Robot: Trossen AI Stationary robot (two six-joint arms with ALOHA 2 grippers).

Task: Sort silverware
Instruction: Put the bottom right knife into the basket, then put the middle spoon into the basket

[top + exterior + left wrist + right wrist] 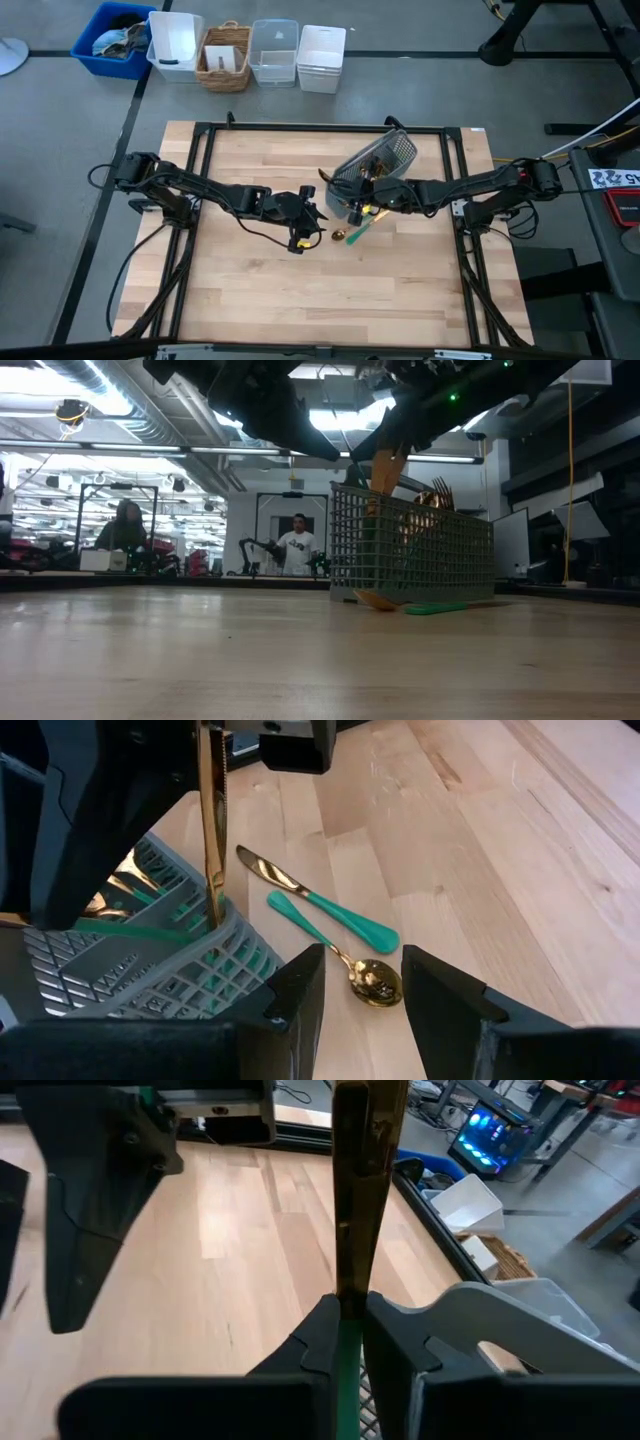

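right gripper has its jaws clamped on a knife by the green handle, over the caddy. left gripper, jaws part open, is above the spoon on the table. lower straight down, straddle the handle, then close.

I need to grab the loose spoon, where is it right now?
In the high view the spoon lies on the table near the middle, just in front of the caddy, beside a loose knife, between the two claws.
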